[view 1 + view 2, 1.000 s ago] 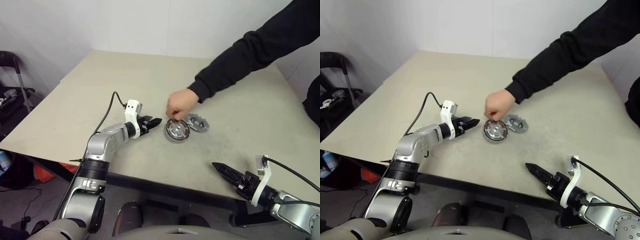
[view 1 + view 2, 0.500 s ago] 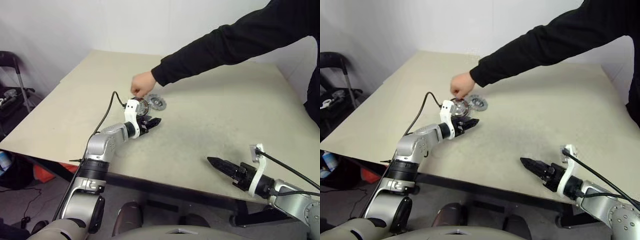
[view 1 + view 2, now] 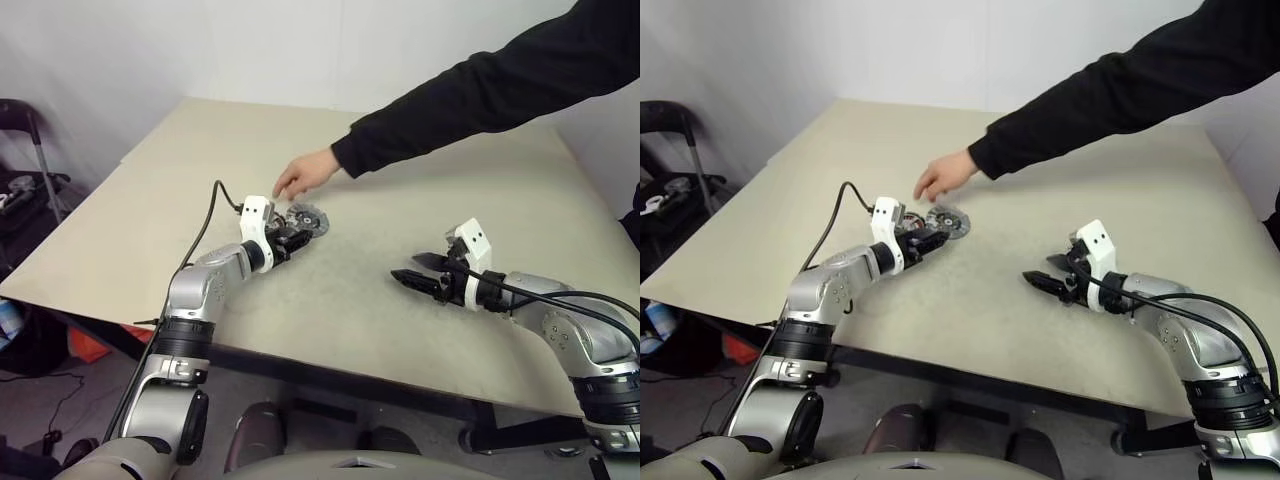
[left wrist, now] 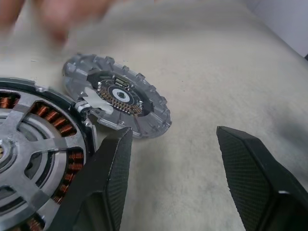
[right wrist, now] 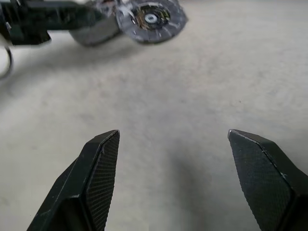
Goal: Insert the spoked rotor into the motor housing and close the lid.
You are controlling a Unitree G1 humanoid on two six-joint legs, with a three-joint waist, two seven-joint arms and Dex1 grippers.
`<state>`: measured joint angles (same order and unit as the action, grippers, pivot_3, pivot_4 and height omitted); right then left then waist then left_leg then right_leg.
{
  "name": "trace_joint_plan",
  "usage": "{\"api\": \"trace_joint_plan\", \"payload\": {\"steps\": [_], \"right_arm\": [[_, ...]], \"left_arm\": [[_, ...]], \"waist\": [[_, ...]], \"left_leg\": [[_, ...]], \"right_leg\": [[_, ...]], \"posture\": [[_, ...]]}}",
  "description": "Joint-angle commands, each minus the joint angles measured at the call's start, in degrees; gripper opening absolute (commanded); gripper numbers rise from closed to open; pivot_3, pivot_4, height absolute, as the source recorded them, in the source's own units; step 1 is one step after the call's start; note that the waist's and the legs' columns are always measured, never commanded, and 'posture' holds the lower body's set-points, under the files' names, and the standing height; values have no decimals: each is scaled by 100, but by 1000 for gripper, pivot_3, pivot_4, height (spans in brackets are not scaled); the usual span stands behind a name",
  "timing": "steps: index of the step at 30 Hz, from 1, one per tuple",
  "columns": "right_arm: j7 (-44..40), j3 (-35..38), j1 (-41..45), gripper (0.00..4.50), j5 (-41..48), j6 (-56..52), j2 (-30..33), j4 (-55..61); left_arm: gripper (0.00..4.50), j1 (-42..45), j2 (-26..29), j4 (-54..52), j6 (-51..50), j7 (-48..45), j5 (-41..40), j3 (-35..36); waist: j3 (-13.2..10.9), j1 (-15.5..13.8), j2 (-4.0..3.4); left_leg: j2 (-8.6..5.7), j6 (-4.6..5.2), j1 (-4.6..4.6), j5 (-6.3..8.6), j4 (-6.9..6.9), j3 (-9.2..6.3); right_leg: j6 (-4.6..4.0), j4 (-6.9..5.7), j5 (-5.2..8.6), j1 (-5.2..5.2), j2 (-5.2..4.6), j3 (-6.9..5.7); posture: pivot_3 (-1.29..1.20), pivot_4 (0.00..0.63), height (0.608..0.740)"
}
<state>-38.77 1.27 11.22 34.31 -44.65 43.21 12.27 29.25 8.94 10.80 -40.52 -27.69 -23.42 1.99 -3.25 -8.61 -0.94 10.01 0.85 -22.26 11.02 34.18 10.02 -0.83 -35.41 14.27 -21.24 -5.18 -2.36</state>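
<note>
The right gripper (image 3: 412,270) is hovering over bare bench (image 3: 480,200) toward the near right, its jaws standing wide and holding nothing, its tips pointing to nine o'clock across the surface. Farther in and well apart to its left, the left gripper (image 3: 296,235) is reaching toward two o'clock, jaws also spread wide and empty. One of its fingers (image 4: 113,168) is lying just beside the motor housing (image 4: 33,144), whose copper windings are showing around silvery spokes over the centre. The lid (image 4: 118,98), grey with a notched edge, is leaning tilted against the housing, its rim touching or overlapping the housing at the housing's two o'clock. Just beyond both parts, a person's hand (image 3: 305,172) in a black sleeve (image 3: 480,85) is hanging over the bench.
</note>
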Motion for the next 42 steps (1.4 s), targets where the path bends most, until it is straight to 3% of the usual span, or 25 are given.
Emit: {"api": "trace_joint_plan", "payload": {"steps": [1,6,12,21,28,36,42], "right_arm": [[-367,-207,218,3686,-479,456,261,66],[-599,-813,483,3686,-1830,1646,687,-171],[-351,-1207,1179,3686,-3273,3389,625,-1210],[-900,-1322,1329,3686,-3736,4061,547,-1794],[-1085,-1264,1175,3686,-3723,3962,355,-1552],[-1162,-1173,1292,3686,-3701,3849,233,-1420],[-1159,-1137,1315,3686,-3671,3793,101,-1417]], "left_arm": [[2984,63,19,-236,15,14,-86,102],[2984,56,407,-602,264,-357,187,-288],[2984,190,1042,-894,1360,-596,1061,-876],[2984,183,2766,-1297,2519,-1279,2540,-1556],[2984,113,3687,-1495,2972,-2274,2890,-1740],[2984,760,4310,-283,4356,-3072,4051,-2453],[2984,1985,3933,1582,5550,-2841,4942,-2951]], "waist": [[0,7,0],[-1,17,1],[-2,88,3],[-2,169,3],[-2,172,2],[-2,175,2],[-2,163,2]], "left_leg": [[-1,2,0,2,2,2],[6,-25,19,7,5,4],[7,-40,34,-3,10,7],[9,-11,18,0,12,8],[14,-18,22,8,12,11],[25,-29,38,3,13,13],[23,-50,42,-10,13,13]], "right_leg": [[-17,0,11,1,-2,1],[-20,-2,14,14,-3,2],[-23,-23,12,19,-3,11],[-28,-34,14,-3,0,12],[-35,-33,18,1,3,12],[-38,-45,18,7,9,15],[-43,-49,14,9,8,21]], "posture": [[0,0,740],[0,0,740],[0,0,740],[0,0,740],[0,0,740],[0,0,740],[0,0,740]]}}
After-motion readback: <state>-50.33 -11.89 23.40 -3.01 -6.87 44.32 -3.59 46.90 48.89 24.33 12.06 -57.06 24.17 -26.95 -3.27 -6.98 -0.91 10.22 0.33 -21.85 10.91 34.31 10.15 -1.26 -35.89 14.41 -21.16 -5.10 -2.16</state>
